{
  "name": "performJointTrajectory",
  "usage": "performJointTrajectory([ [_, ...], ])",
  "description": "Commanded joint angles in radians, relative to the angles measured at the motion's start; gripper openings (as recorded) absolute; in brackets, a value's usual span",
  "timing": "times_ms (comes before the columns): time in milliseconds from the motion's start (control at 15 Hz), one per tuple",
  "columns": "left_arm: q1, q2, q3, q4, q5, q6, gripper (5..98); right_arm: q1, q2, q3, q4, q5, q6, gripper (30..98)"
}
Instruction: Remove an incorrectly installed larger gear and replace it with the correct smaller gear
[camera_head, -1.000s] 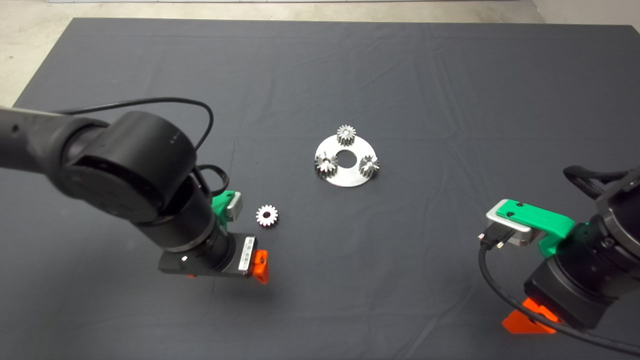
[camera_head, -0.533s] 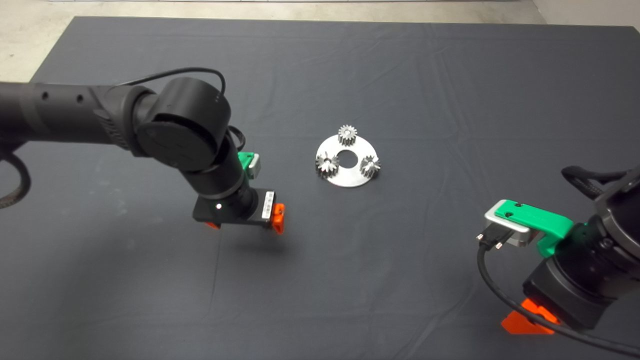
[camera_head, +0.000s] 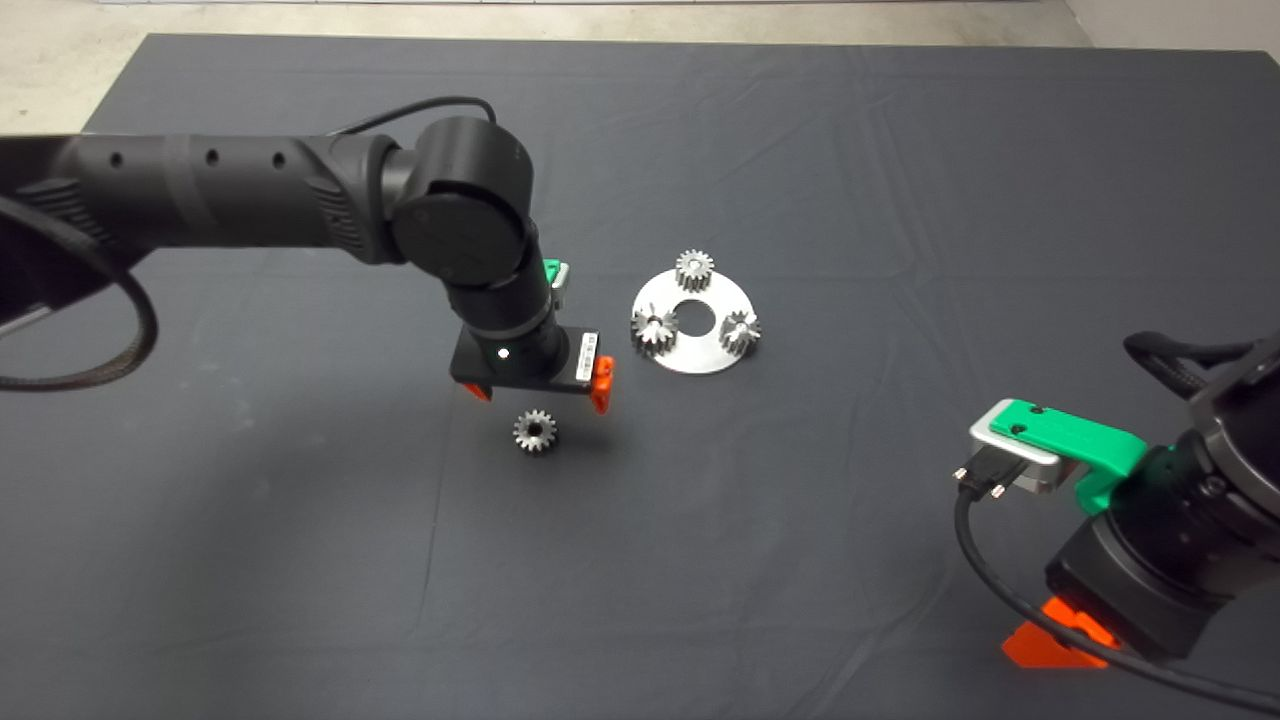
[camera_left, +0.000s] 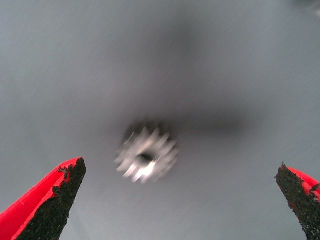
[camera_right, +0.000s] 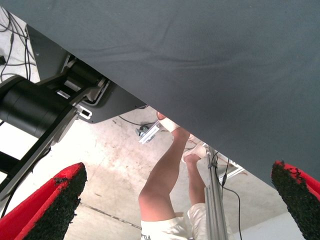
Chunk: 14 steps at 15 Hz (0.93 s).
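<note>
The smaller gear (camera_head: 535, 431), a silver spur gear with a round centre hole, lies flat and alone on the dark mat, in the shadow of my left arm. My left gripper (camera_head: 540, 390) hangs open just above and behind it. In the left wrist view the gear (camera_left: 146, 154) sits blurred beyond the widely spread red fingers (camera_left: 50, 200), a little off the middle of the left gripper (camera_left: 180, 167). Right of the gripper, a round silver plate (camera_head: 700, 355) carries three gears (camera_head: 693, 268). I cannot tell which of them is the larger gear. My right gripper (camera_head: 1055, 645) is parked at the lower right.
The right wrist view looks past the mat's edge (camera_right: 165, 107) to the floor, with a person's legs (camera_right: 165, 185) and a stand; the right gripper (camera_right: 177, 170) is open there. Bare mat lies all around the plate and the loose gear.
My left arm has swung right and away from the front edge, passing over the loose gear, which was hidden half a second ago and shows again. The right arm has not moved.
</note>
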Motion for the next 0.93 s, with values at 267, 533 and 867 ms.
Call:
performJointTrajectory([
  [267,-0.026,0.095,-0.108,0.008,-0.079,0.072,98.2,0.006,0.048,0.001,0.031,-0.086,0.004,97.7],
  [533,-0.040,0.166,-0.162,0.005,-0.089,0.113,98.2,0.006,0.057,0.001,0.031,-0.086,0.004,97.7],
  [867,-0.040,0.197,-0.231,0.005,-0.101,0.163,98.2,0.006,0.023,-0.001,0.032,-0.087,0.005,97.7],
])
